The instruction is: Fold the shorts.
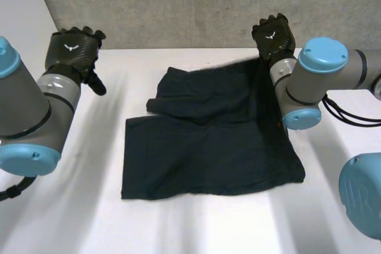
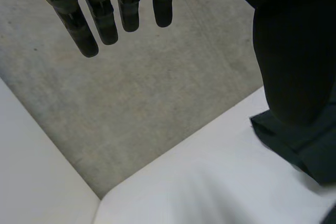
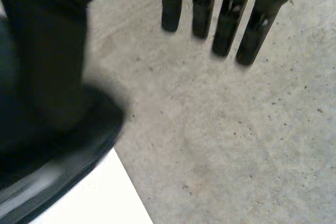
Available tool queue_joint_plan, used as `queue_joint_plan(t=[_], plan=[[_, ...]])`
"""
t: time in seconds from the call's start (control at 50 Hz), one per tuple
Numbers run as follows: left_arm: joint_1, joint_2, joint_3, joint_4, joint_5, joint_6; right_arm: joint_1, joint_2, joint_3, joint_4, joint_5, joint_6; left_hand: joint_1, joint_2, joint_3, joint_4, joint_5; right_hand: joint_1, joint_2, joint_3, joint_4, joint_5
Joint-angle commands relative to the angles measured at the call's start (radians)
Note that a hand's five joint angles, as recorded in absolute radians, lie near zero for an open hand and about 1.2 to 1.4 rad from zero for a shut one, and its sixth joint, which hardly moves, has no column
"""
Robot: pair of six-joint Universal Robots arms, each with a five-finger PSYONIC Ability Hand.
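The shorts [image 1: 208,141] lie partly folded mid-frame on the desk [image 1: 196,224]. The left robot hand [image 1: 74,52], upper left, hovers empty with straight fingers, probably lifted clear to pick the next grasp; the right robot hand, upper right, has part of the shorts lifted at its thumb.

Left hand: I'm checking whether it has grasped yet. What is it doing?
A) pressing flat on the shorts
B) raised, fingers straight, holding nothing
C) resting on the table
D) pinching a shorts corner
B: the left hand hangs beside the shorts, apart from them, its fingers straight and empty.
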Motion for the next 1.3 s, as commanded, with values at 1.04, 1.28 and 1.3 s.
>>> queue_joint_plan(t=[1.04, 1.28, 1.3], plan=[[-0.228, -0.052, -0.421, -0.002, 0.077, 0.068, -0.180, -0.708, 1.401, -0.084, -0.235, 0.186, 0.286, 0.289, 0.275, 0.289, 0.291, 1.117, 1.037, 1.010, 1.006, 1.011], [-0.227, -0.050, -0.427, 0.001, 0.069, 0.069, -0.180, -0.731, 1.404, -0.071, -0.226, 0.198, 0.318, 0.321, 0.307, 0.321, 0.324, 1.118, 1.038, 1.011, 1.006, 1.012], [-0.227, -0.052, -0.424, 0.001, 0.069, 0.069, -0.180, -0.739, 1.406, -0.069, -0.225, 0.200, 0.356, 0.359, 0.345, 0.359, 0.362, 1.118, 1.038, 1.011, 1.006, 1.012]])
